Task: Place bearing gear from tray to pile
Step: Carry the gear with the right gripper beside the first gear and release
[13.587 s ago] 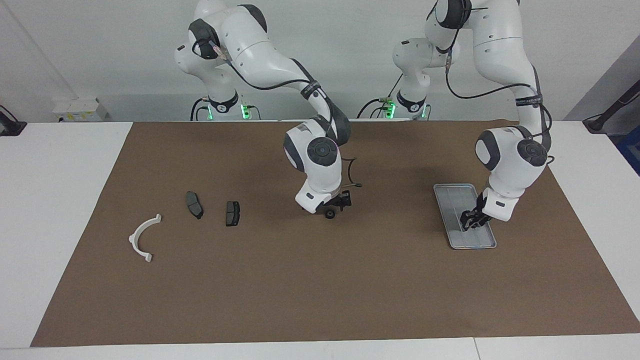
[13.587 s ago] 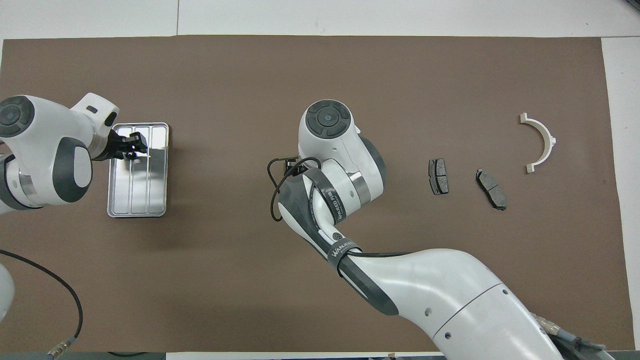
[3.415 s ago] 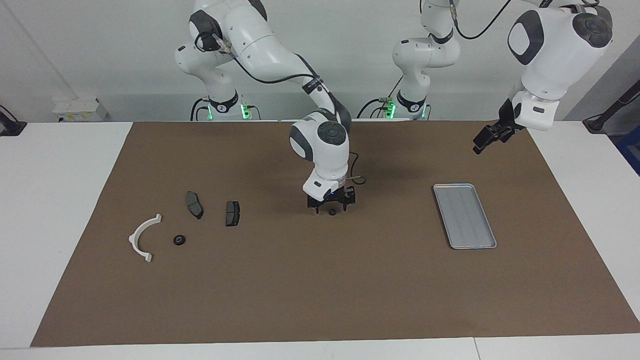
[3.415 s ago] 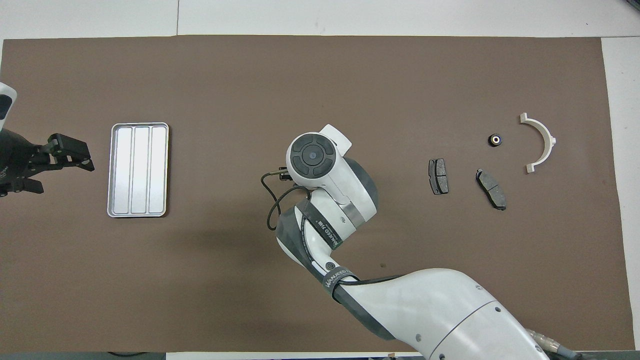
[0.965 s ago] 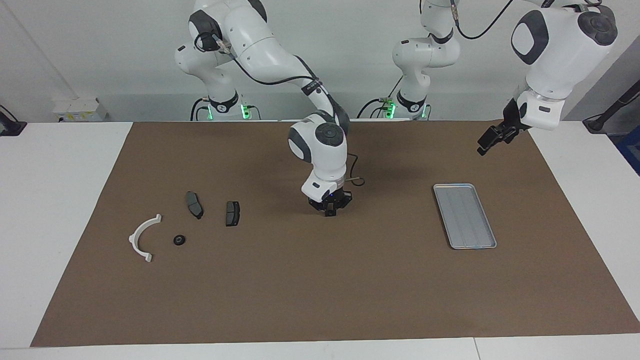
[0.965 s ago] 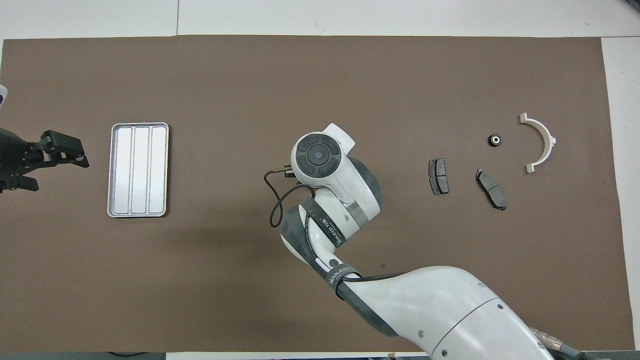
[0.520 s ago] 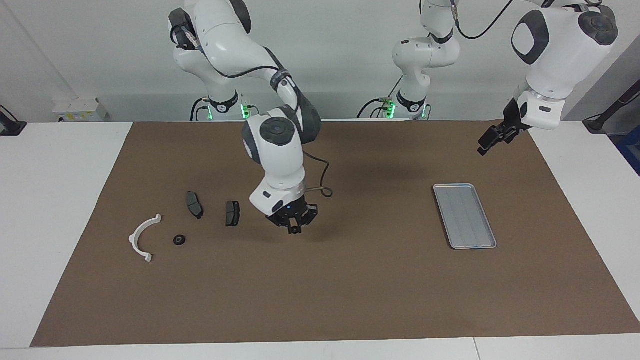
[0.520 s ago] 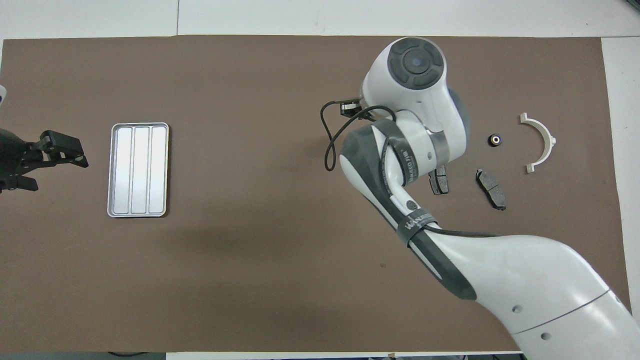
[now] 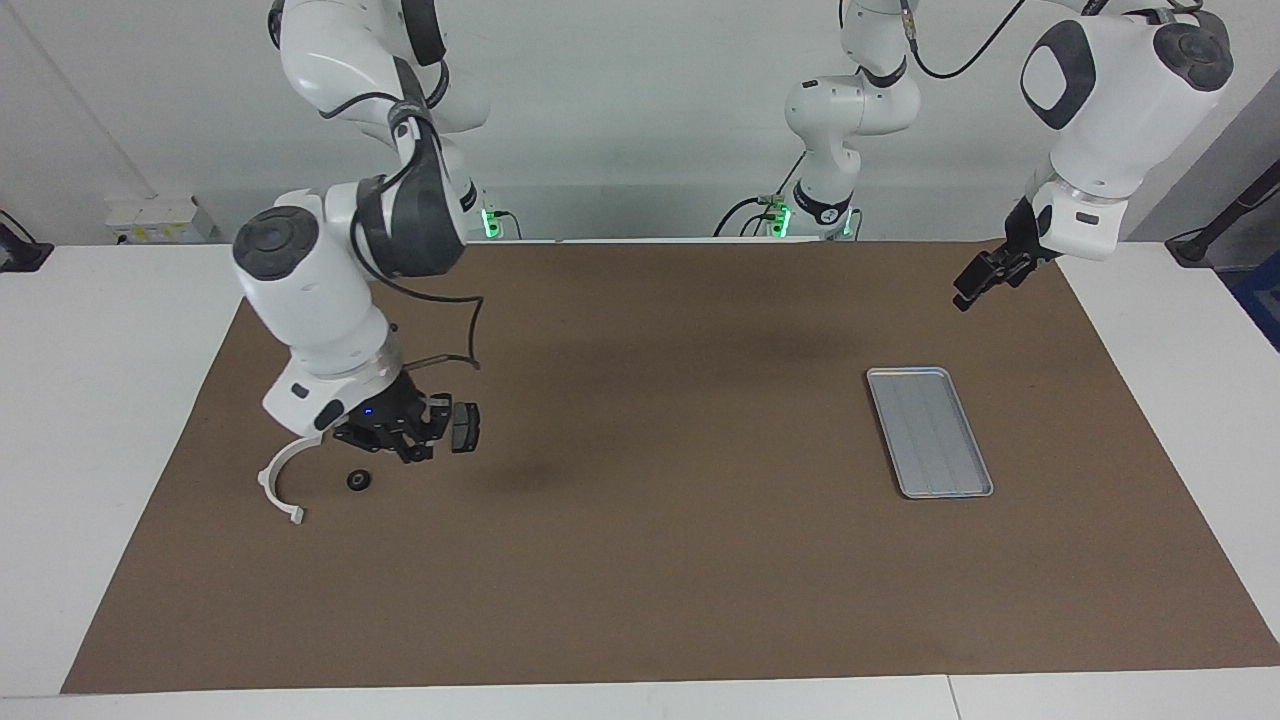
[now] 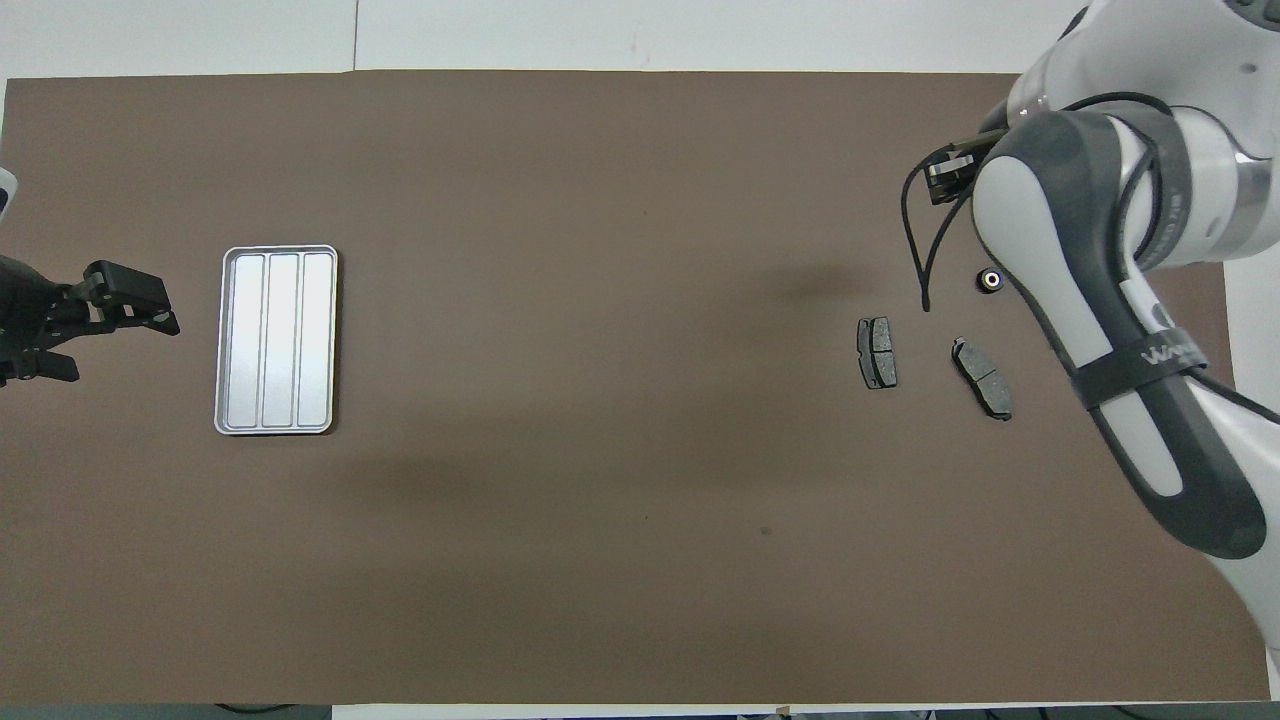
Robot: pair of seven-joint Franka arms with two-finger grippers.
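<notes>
1. Right pincer (image 9: 411, 451), closed narrow on the small bearing gear (image 9: 416, 457), hangs over the pile (image 9: 280, 475); if it lets go from this height, the round gear may roll off.
2. Its fingers may knock the brake pad (image 9: 465, 427) just beside.
3. Left pincer (image 9: 975, 285), spread, waits over the desk (image 9: 640, 560), apart from the tray (image 9: 928, 430).

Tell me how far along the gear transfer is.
Done: the tray looks empty and one bearing gear lies in the pile beside the white bracket. In hand: the right pincer over the pile seems to grip a second gear. Remaining: set it down. The left pincer waits raised.
</notes>
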